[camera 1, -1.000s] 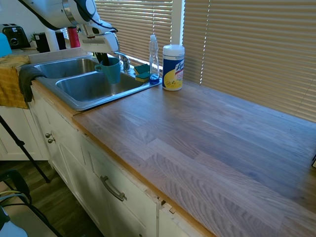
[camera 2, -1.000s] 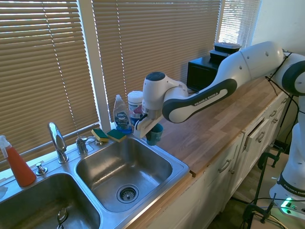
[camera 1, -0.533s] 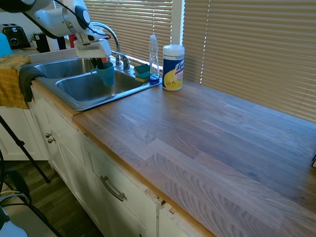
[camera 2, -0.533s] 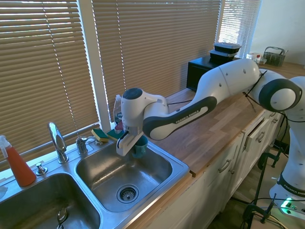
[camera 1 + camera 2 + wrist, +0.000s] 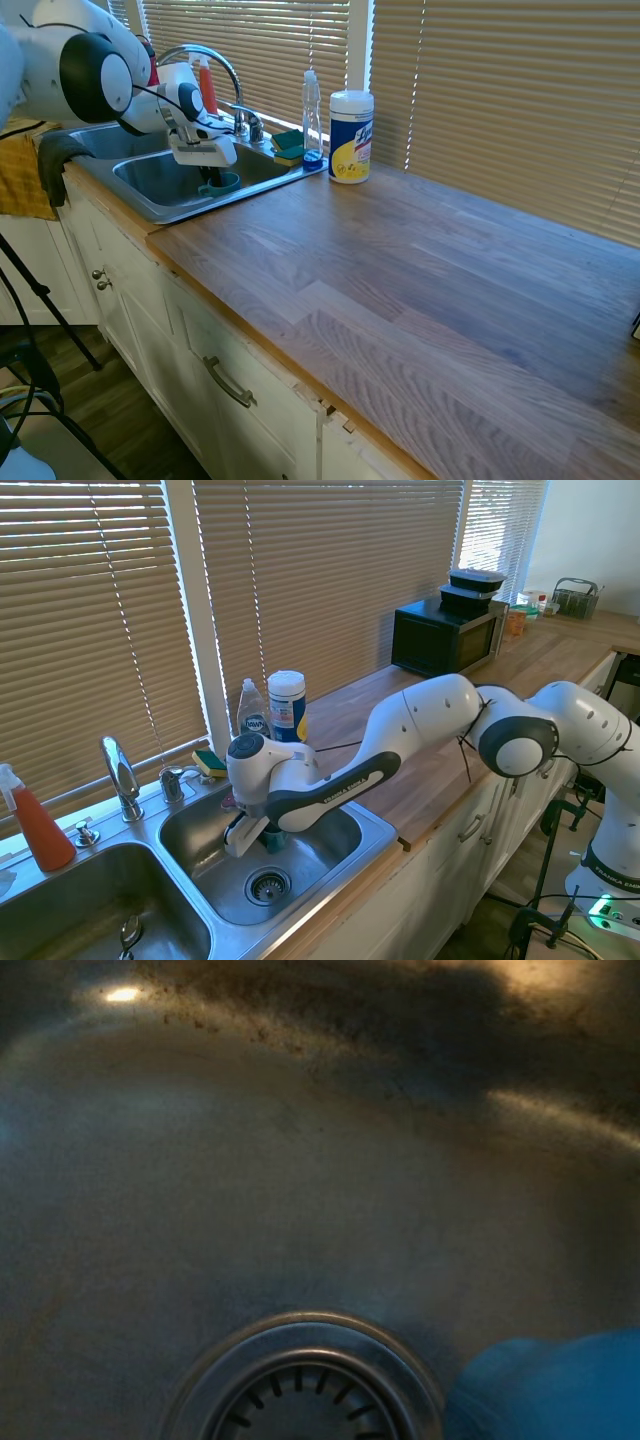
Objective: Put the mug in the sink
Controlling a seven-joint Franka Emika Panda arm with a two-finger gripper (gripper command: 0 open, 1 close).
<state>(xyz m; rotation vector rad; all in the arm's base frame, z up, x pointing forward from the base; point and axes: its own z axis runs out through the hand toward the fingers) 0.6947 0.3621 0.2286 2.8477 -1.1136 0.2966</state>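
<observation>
Since a second ago I've swung off the bench and lowered into the sink (image 5: 375, 832), jaws (image 5: 268, 832) closed on the mug (image 5: 273, 838), which hangs upright low in the right basin, drain (image 5: 267, 885) just beneath and ahead of them.

Gripper (image 5: 262, 832) with mug (image 5: 273, 838) moved from above counter edge beside wipes canister, across rim, down into near basin of sink (image 5: 375, 830). Mug earlier hung well above rim; now low inside basin, only its upper part visible in first exterior view. Arm now stretched low over counter edge, elbow dropped. Wipes canister (image 5: 286, 705), earlier partly hidden by arm, now uncovered. Microwave (image 5: 446, 635) also uncovered.
</observation>
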